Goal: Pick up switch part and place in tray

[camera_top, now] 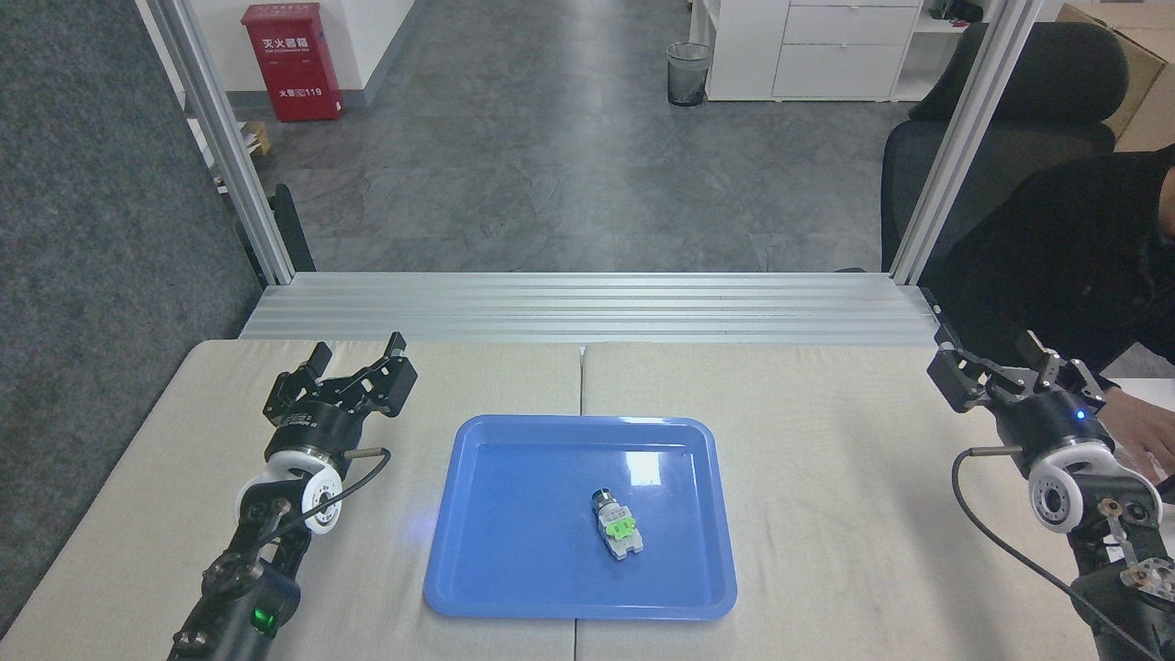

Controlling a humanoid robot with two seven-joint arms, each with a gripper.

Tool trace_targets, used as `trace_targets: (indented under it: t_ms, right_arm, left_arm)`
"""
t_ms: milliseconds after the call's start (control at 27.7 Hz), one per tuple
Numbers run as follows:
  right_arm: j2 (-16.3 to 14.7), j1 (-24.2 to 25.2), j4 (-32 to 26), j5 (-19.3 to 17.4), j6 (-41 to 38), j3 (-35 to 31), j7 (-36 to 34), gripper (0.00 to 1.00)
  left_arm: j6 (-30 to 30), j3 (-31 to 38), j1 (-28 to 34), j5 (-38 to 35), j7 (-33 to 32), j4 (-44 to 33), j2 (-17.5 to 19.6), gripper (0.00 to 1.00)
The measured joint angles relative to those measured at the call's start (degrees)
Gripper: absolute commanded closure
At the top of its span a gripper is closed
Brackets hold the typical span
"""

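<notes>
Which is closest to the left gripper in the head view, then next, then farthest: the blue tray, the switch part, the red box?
From the left gripper:
1. Blue tray, just to its right.
2. Switch part, inside the tray, right of middle.
3. Red box, far back on the floor.

Person at far right cut off by the frame edge, hand partly hidden behind the right gripper, both arms' near ends cropped at the bottom edge, red cabinet's Chinese lettering too small to read surely

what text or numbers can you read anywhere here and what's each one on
"119": white print low on the red cabinet standing on the floor at the back left.
White Chinese characters on the cabinet's upper front and before the "119": too small to read surely.
White print on the left pincer body: too small to read.
Nothing readable on the tray or switch part.
</notes>
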Motion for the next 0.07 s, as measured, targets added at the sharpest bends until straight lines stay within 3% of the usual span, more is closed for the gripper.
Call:
trace_targets:
  t_ms: [72]
  right_arm:
    - [-0.1, 0.0, 0.0, 0.0, 0.0, -0.3, 0.0, 0.0]
  left_arm:
    - [0.0, 0.0, 0.0, 0.0, 0.0, 0.0, 0.0, 0.0]
